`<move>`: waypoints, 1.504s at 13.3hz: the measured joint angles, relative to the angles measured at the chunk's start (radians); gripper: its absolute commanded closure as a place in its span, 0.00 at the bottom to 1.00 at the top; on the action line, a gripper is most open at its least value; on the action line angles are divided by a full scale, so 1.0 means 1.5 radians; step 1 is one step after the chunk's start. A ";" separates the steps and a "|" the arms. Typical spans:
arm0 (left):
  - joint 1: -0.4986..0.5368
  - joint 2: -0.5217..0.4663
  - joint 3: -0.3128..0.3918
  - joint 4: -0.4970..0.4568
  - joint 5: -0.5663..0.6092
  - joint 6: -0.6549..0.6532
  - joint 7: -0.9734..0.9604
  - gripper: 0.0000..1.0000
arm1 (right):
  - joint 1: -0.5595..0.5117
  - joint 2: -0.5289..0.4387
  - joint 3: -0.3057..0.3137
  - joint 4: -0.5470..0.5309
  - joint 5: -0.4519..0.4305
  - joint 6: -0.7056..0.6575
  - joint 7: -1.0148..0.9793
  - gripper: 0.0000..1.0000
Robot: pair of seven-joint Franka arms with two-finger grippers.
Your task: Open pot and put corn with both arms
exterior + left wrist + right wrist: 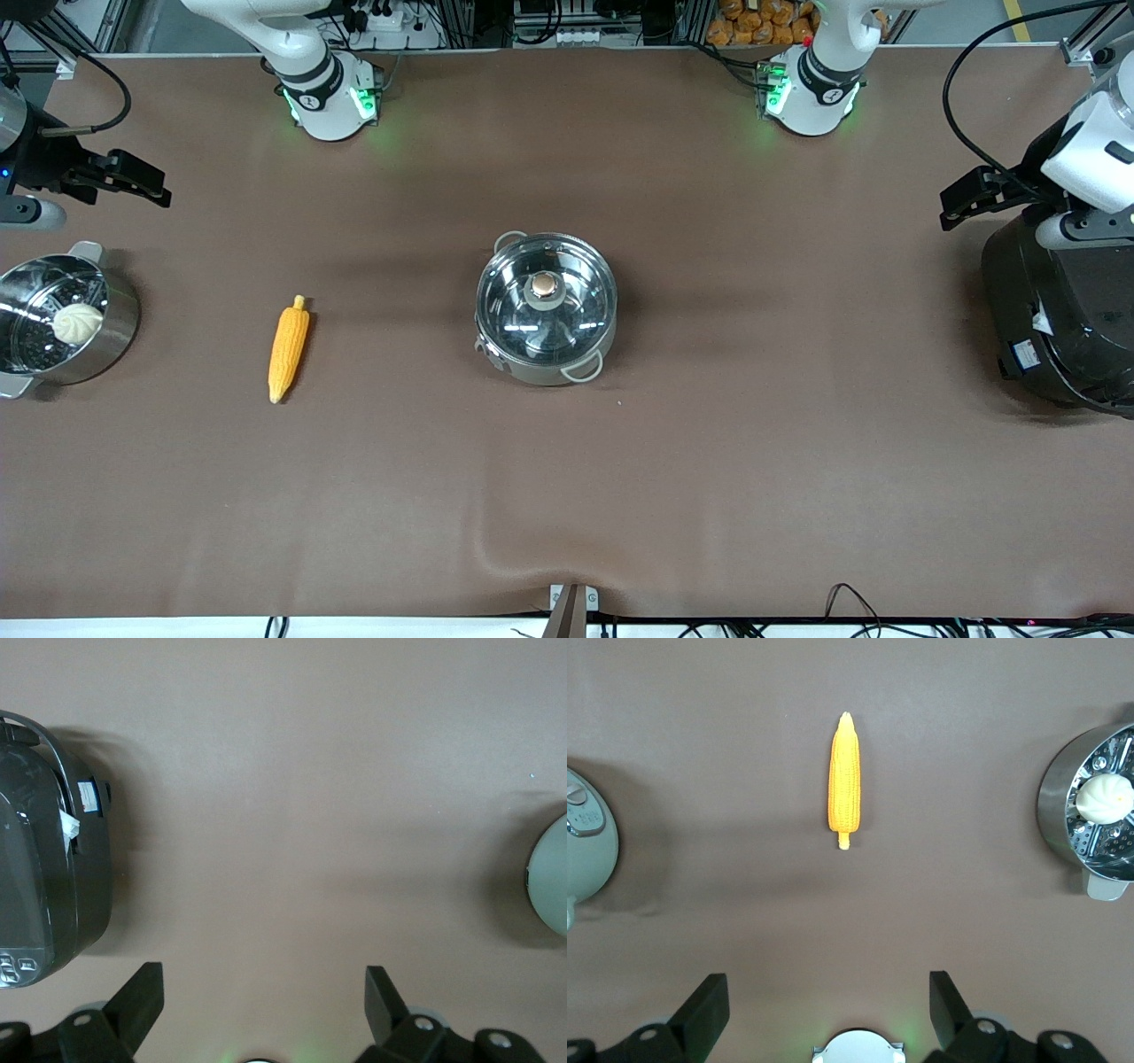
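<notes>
The steamer pot [53, 323] with its white bun [77, 322] and the black cooker [1063, 319] are cut off at the table's [567, 496] two ends. The pot [546, 308], glass lid [545, 299] on, stands mid-table; the corn [289, 349] lies flat between it and the steamer pot, thick end farther from the front camera. The right end effector [133, 182] hangs open above the right arm's end, the corn well apart from it. The left end effector [970, 199] hangs open beside the cooker, well apart from the pot.
</notes>
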 measured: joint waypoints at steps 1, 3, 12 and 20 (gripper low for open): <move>0.000 0.000 0.000 0.000 0.000 0.000 0.000 0.00 | -0.001 0.000 0.000 0.000 0.000 0.000 0.001 0.00; 0.002 0.000 0.003 0.003 0.000 0.000 0.000 0.00 | -0.005 0.000 -0.001 0.000 0.000 0.000 0.001 0.00; -0.097 0.150 -0.048 0.054 -0.022 0.074 -0.154 0.00 | -0.013 0.001 -0.003 -0.003 0.000 0.013 0.003 0.00; -0.376 0.378 -0.055 0.173 -0.029 0.274 -0.740 0.00 | -0.013 0.047 -0.004 -0.131 0.000 0.266 0.003 0.00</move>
